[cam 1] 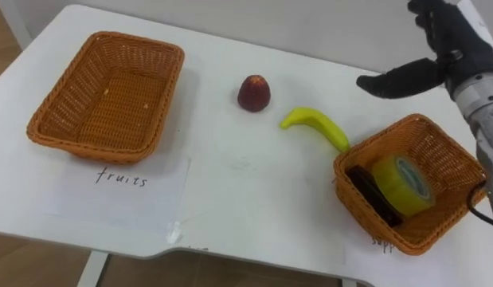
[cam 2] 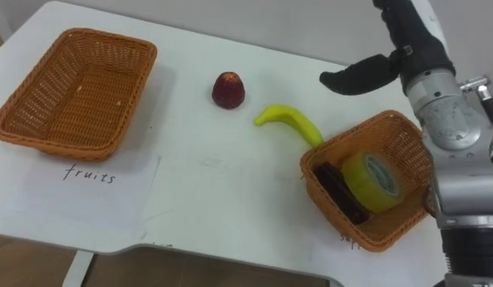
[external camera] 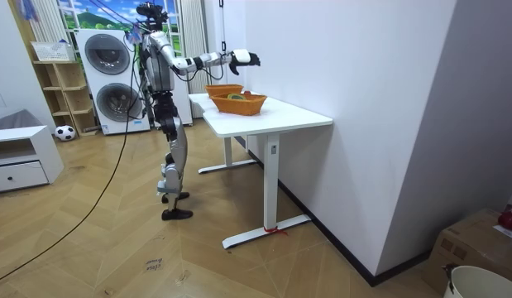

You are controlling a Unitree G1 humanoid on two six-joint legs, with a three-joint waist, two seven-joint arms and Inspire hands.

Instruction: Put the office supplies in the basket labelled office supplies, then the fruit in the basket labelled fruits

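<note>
Nearest us on the table (cam 1: 230, 183), the right-hand basket (cam 1: 449, 155) already holds a roll of yellow tape (cam 1: 401, 183) and a dark flat item (cam 1: 373, 191). The left basket (cam 1: 111, 96), labelled for fruit, is empty. Between them lies the banana (cam 1: 314, 123), with its long axis slanting from its tip on the left down to the right basket's corner, which it reaches or nearly touches. A little farther and to the left sits the red fruit (cam 1: 254, 93). Farthest, our right hand (cam 1: 445, 40) hovers above the table beyond the right basket, fingers loosely spread, thumb out, holding nothing. Both fruits lie to the left of that hand and nearer to us. We judge the banana to be its closer pick, best grasped across its slant.
</note>
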